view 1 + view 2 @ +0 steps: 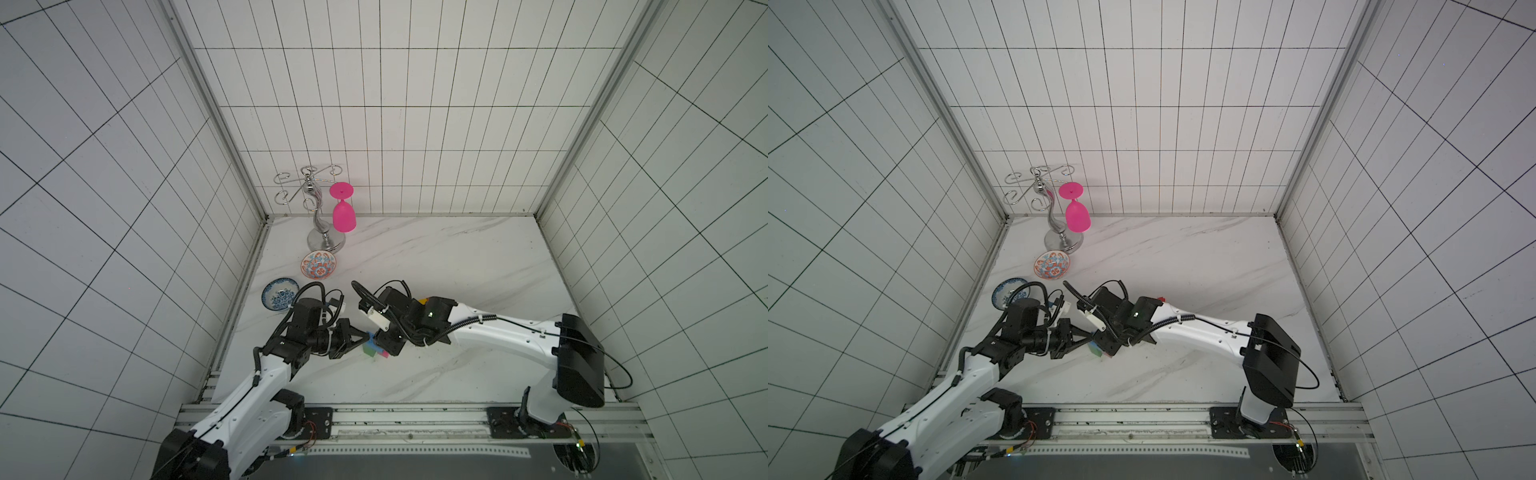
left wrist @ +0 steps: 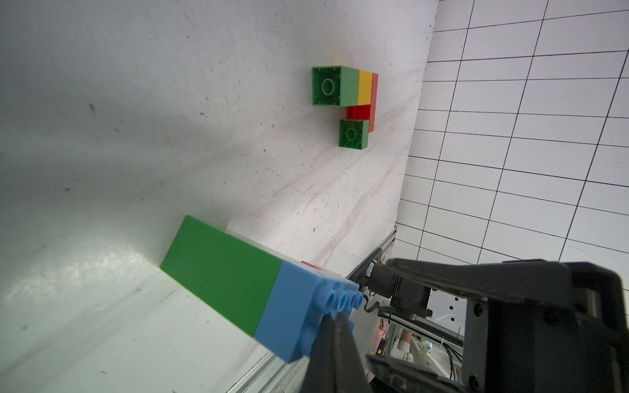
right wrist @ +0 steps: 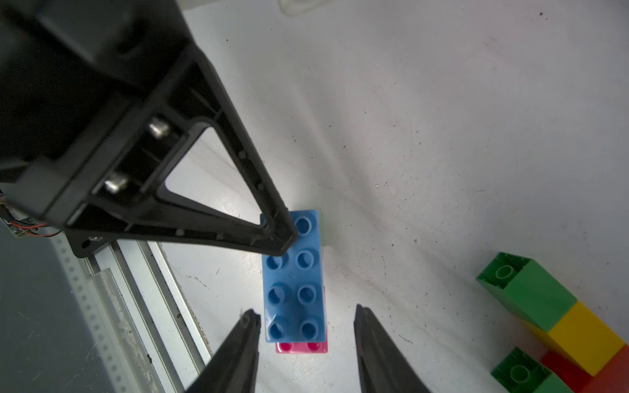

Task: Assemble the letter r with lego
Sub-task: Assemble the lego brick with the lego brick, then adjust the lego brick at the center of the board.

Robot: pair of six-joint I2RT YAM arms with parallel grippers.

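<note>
Though apart: 4 grn (image 2: pixel 221 268), 1 blu (image 2: pixel 292 306)

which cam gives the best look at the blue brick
The right wrist view: it looks squarely onto the blue brick, studded face nearly whole, with only one end covered by the left gripper. The left wrist view shows one side and a few studs up close. In both top views only a sliver shows.

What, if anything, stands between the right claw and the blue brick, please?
Nothing visible does. The right claw is open, its fingers flanking one end of the blue brick with nothing in the gaps. The shut left claw touches the brick's other end, clear of that span.
</note>
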